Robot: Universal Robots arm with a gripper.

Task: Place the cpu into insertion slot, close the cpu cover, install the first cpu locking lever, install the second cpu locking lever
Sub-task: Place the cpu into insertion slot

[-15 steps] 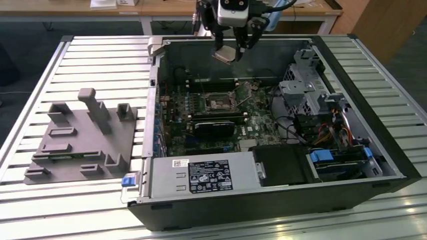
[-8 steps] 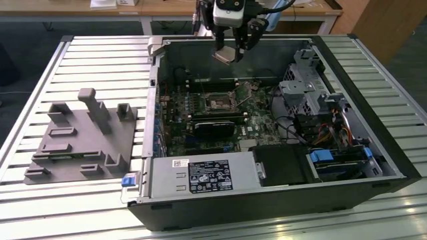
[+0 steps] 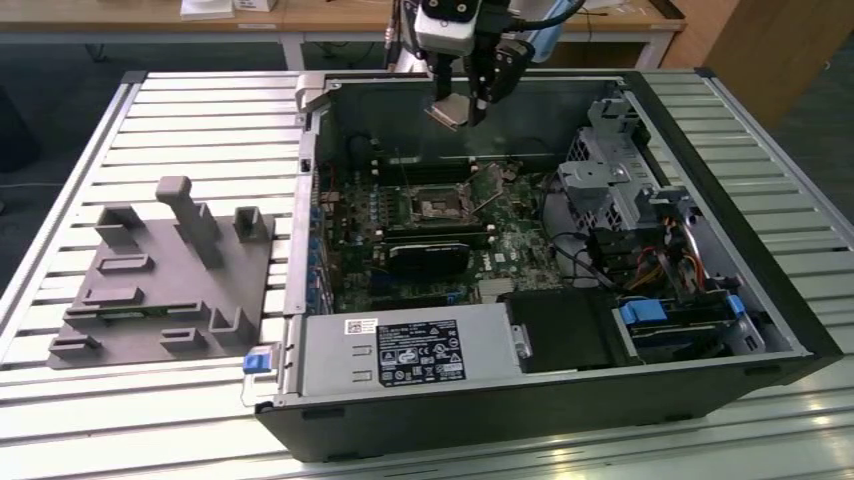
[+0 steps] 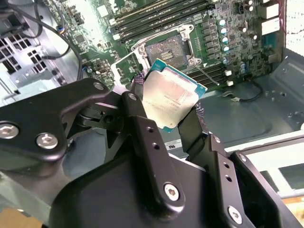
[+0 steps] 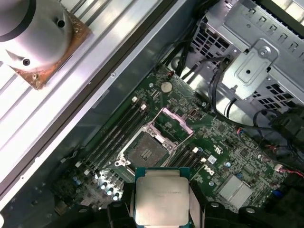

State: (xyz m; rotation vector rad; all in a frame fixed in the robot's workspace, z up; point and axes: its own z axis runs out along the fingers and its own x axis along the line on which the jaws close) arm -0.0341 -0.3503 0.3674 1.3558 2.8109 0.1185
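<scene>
My gripper hangs over the far side of the open computer case, shut on the cpu. In both wrist views the cpu, a square silver-topped chip, sits between the two black fingers, held by opposite edges. Below it the insertion slot lies bare on the green board. The cpu cover stands swung up from the slot's edge. A thin wire locking lever sticks out beside the slot.
Long black memory slots flank the socket. A black card sits nearer, with the power supply at the near edge. A metal drive cage and cables fill the exterior view's right. A grey fixture stands on the slatted table.
</scene>
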